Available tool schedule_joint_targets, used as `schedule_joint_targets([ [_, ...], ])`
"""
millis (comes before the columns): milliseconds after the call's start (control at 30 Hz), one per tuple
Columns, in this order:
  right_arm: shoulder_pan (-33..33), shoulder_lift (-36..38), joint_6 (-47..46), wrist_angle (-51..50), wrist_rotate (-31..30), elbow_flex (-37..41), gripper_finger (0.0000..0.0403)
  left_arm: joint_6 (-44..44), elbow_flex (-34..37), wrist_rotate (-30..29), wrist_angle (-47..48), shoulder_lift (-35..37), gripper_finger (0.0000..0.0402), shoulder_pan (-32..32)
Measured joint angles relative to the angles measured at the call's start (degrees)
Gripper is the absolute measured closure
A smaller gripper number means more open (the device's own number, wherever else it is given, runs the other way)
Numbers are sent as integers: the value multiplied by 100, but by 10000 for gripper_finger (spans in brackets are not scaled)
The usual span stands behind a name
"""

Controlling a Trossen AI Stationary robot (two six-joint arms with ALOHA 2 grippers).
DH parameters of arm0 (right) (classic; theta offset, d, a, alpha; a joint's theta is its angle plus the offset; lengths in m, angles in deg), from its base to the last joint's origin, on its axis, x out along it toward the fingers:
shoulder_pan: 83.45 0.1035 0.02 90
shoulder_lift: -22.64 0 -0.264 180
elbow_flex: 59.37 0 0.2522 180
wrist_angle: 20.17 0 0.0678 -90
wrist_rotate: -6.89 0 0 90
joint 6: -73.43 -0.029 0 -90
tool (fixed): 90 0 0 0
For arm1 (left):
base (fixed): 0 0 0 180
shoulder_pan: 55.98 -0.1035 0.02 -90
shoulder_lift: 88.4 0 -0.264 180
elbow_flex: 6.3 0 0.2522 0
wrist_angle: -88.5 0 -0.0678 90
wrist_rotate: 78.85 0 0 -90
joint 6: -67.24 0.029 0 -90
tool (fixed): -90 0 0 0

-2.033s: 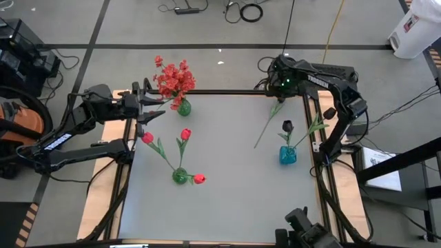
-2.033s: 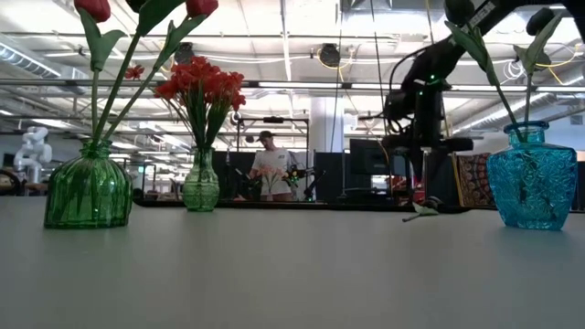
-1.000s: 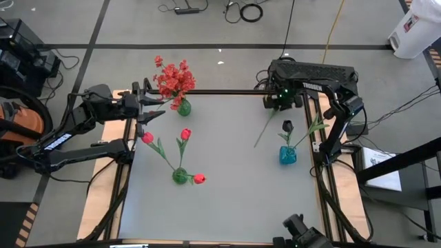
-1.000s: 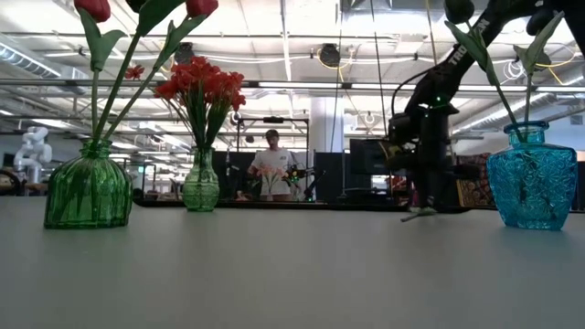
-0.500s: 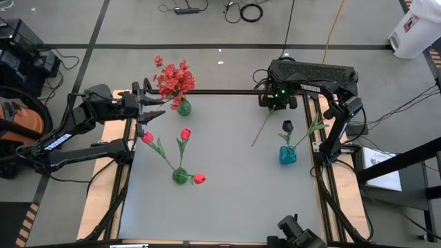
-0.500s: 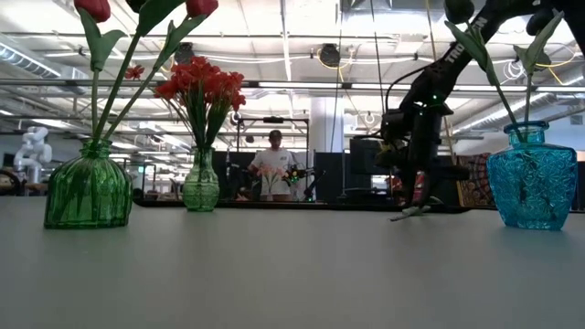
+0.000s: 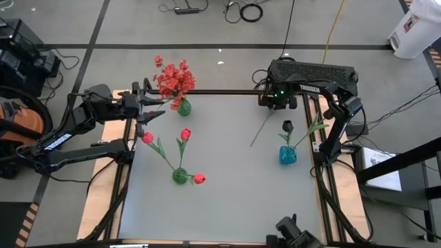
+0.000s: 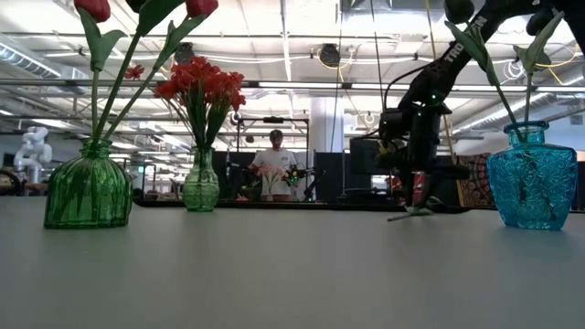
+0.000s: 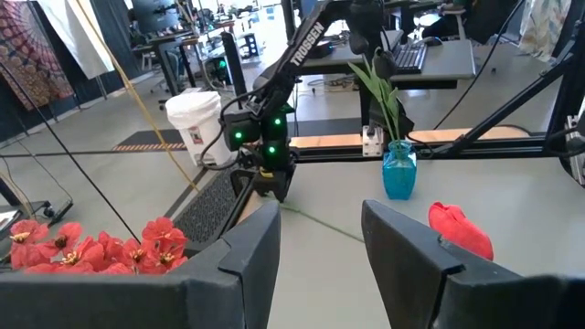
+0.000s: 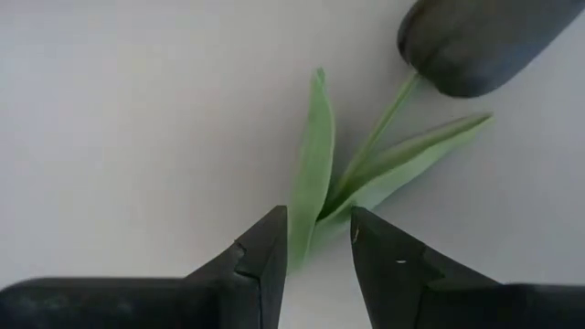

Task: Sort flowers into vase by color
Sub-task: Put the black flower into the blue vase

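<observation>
Your left gripper (image 7: 153,110) waits at the bench's (image 7: 227,200) left edge, fingers spread and holding nothing, just beside the small green vase (image 7: 184,107) with the red blossom spray (image 7: 172,77). Below it, the larger green vase (image 7: 180,176) holds three red tulip buds (image 7: 185,133) that fan out on long stems.

Moving right, a loose flower stem (image 7: 262,126) lies slanting across the bench. Its upper end sits under your right gripper (image 7: 278,103), which points down at the far right corner. In the right wrist view the two fingers (image 10: 263,251) stand partly open on either side of the stem's base, where the green leaves (image 10: 313,178) fork. The dark bud (image 10: 480,41) lies beyond the fingertips. The fingers do not press on the stem but only bracket it.

Further right, the blue vase (image 7: 287,155) stands near the bench's right edge with two black blooms on leafy stems in it.

Compared with two seconds ago, your right gripper has dropped from above the corner down to the stem's end. The stem's lower tip has swung slightly leftward. The left arm and all three vases have not moved.
</observation>
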Motion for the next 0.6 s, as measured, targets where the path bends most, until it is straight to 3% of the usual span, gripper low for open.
schedule_joint_targets([
  [600, 46, 17, 4, 280, 13, 459, 289, 0, 0, 0, 2, 0, 238, -2],
])
